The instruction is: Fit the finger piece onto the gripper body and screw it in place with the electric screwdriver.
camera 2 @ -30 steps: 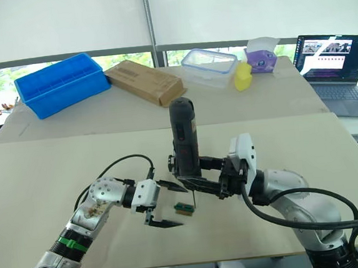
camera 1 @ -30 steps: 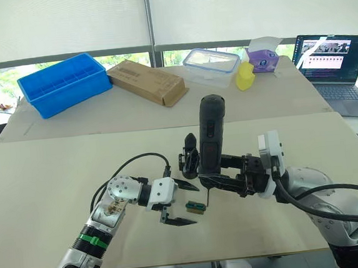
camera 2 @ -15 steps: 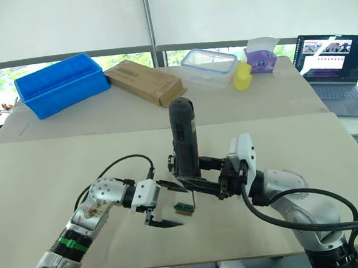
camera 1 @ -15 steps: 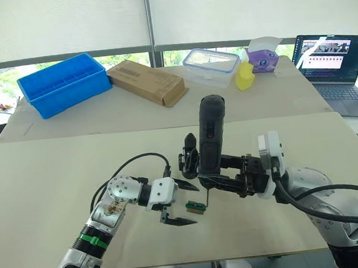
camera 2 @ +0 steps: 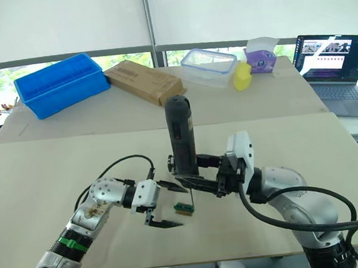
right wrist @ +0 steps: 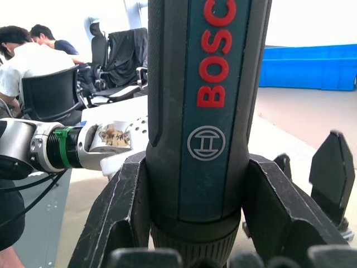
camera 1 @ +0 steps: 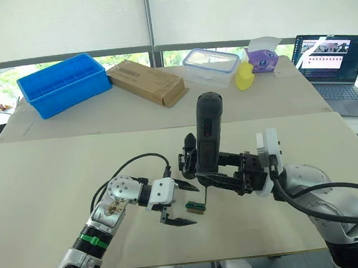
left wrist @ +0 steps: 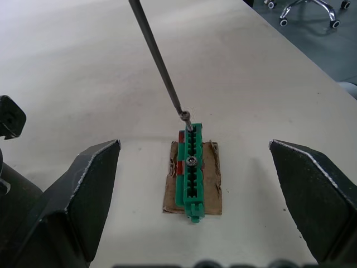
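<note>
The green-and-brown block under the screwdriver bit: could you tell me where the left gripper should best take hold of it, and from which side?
Grip the green-and-brown block across its two long side faces near mid-length, coming in low along the table. The open left gripper already straddles it, and the block is narrow. Stay clear of the end where the electric screwdriver bit touches a screw.

"BOSCH" in red, with the round Bosch emblem below, on the electric screwdriver (right wrist: 207, 111)
</note>
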You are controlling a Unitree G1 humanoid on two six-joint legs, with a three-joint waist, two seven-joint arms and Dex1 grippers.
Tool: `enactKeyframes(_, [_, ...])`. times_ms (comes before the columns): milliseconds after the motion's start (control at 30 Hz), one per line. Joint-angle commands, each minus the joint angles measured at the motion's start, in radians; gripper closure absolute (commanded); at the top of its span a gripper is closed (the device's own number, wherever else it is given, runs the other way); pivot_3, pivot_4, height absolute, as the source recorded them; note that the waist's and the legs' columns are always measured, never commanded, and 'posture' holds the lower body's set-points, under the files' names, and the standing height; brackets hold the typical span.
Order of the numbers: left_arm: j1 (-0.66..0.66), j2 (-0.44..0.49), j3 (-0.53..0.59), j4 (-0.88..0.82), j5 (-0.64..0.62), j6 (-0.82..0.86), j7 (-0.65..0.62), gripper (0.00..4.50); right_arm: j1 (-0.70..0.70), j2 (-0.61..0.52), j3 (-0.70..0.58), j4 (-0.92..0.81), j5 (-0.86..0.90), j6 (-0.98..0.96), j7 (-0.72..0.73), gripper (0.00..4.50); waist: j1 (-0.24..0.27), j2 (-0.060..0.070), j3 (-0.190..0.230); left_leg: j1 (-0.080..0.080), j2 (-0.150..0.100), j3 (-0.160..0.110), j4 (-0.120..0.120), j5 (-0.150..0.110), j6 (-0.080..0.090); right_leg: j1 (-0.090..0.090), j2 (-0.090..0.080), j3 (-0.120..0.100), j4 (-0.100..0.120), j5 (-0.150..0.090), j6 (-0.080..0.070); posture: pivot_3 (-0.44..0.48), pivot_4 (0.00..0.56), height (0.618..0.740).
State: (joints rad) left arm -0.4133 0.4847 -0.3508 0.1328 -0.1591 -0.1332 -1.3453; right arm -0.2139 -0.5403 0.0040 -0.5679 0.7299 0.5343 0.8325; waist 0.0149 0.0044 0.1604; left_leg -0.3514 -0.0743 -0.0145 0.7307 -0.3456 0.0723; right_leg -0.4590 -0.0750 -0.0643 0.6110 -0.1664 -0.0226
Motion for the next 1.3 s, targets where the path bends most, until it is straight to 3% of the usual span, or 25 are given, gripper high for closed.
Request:
enactKeyframes(33, [-0.007,0.001,0.004,-0.006,-0.005,-0.02,0.0,0.0,-0.015,0.004,-0.008,-0.052,0.032,-0.011,-0.002,2.58,0.0,0.0,0.0,0.0,0.0,0.0,0.0,0.0,0.0,0.0,0.0,0.0,0.0,0.0,0.0,0.0,0.15,0.74])
enactKeyframes(1300, [-0.007,0.005,0.008,-0.008,-0.006,-0.029,0.001,0.0,-0.053,-0.016,-0.003,-0.041,0.114,0.089,-0.086,2.58,0.0,0.0,0.0,0.0,0.0,0.0,0.0,0.0,0.0,0.0,0.0,0.0,0.0,0.0,0.0,0.0,0.15,0.74])
